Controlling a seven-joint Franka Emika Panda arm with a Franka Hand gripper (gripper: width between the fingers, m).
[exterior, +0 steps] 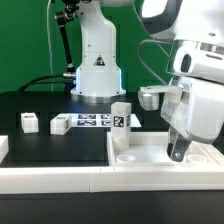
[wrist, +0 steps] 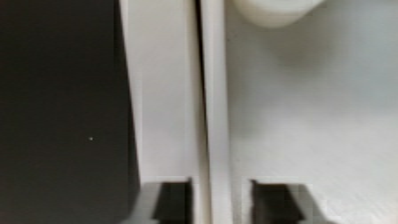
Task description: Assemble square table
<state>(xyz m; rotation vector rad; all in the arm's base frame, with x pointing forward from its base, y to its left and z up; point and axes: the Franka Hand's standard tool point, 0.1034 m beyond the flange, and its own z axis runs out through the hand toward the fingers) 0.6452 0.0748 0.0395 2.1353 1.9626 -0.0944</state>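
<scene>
1. One square table top [exterior: 150, 153] lies flat on the black table [exterior: 50, 145], toward the exterior view's right. The gripper [exterior: 178, 152] comes down right at the slab's raised near rim.
2. Two dark fingertips [wrist: 171, 203] show in the wrist view, one on each side of the rim [wrist: 206, 100]. One is over the black table side and the other over the slab's white inner floor [wrist: 311, 120].
3. The jaws have the rim between them. A strip of white shows between the fingers. I cannot tell whether either pad touches the rim.
4. The arm's bulky white wrist [exterior: 200, 95] hangs over the slab's far right part, and the fingers point steeply down.
5. One upright leg [exterior: 121, 118] stands at the slab's far corner toward the exterior view's left, well apart from the gripper.
6. A white part of the robot's hand shows behind the slab, near the wrist.
7. Two more legs [exterior: 29, 121] and [exterior: 60, 124] lie near each other on the table at the exterior view's left.
8. The marker board [exterior: 93, 121] lies flat between those legs and the upright one.
9. The robot base [exterior: 98, 65] stands behind the marker board.
10. A long white border bar [exterior: 60, 178] runs along the near edge.
11. A rounded white shape [wrist: 276, 10] shows over the slab's floor in the wrist view, too blurred to name.
</scene>
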